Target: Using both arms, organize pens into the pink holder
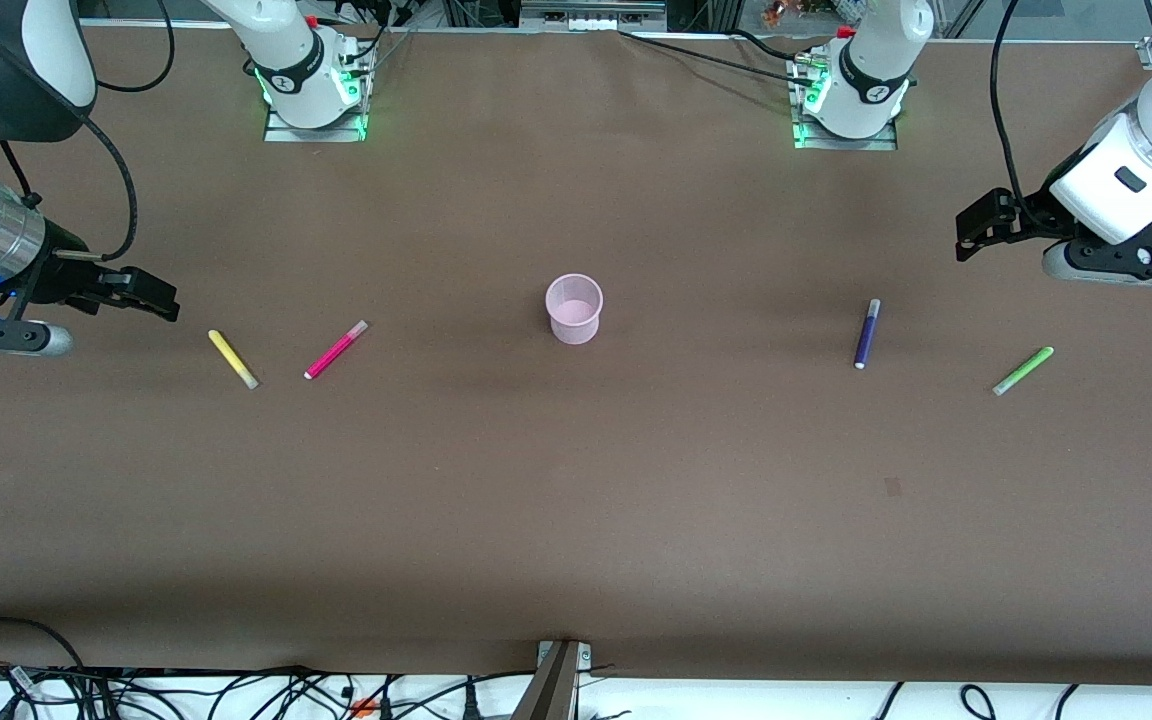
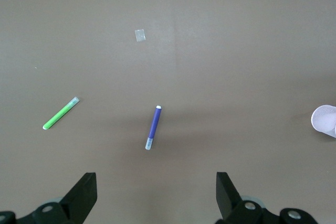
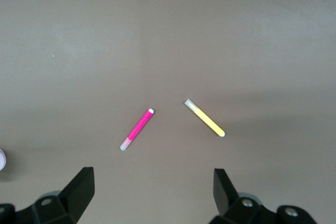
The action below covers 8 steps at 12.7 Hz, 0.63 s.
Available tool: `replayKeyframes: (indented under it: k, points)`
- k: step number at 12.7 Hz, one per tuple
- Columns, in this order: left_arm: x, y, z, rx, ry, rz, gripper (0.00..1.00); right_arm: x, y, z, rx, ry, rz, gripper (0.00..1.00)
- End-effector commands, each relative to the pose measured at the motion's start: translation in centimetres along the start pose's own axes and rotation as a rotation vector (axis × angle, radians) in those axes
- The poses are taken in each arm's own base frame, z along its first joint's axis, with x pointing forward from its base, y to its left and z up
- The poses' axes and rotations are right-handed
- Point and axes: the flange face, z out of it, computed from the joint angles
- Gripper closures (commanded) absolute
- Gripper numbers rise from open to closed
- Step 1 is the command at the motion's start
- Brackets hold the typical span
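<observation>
Green pen (image 1: 1023,370) — unlabelled, flat

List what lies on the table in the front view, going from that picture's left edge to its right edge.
yellow pen → magenta pen → pink holder → purple pen → green pen

right claw (image 3: 152,192): fingers (image 3: 81,184) spread wide, held above the tabletop (image 3: 168,35) | pink pen (image 3: 137,129): lying flat, below the gap | yellow pen (image 3: 205,118): flat, just beside it, not touching; the two slant apart in a V | cup (image 3: 1,159): only a pale sliver at the picture's edge
</observation>
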Motion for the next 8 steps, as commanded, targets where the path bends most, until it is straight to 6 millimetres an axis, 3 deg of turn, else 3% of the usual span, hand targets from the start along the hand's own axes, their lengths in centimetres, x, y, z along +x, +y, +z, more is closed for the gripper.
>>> replayKeyframes:
  k: [1, 4, 6, 8]
  points:
    - [0.3, 0.1, -0.5, 0.016, -0.003, 0.019, 0.0, -0.3, 0.0, -0.4, 0.008, -0.009, -0.023, 0.0]
    - [0.3, 0.1, -0.5, 0.016, -0.003, 0.019, 0.0, 0.0, -0.3, -1.1, 0.005, 0.017, -0.042, 0.0]
    - [0.3, 0.1, -0.5, 0.016, -0.003, 0.019, 0.0, 1.1, -0.6, -0.5, 0.009, 0.011, -0.032, 0.0]
    - [0.3, 0.1, -0.5, 0.016, -0.003, 0.019, 0.0, 1.4, -1.1, 0.3, 0.019, -0.004, 0.095, 0.0]
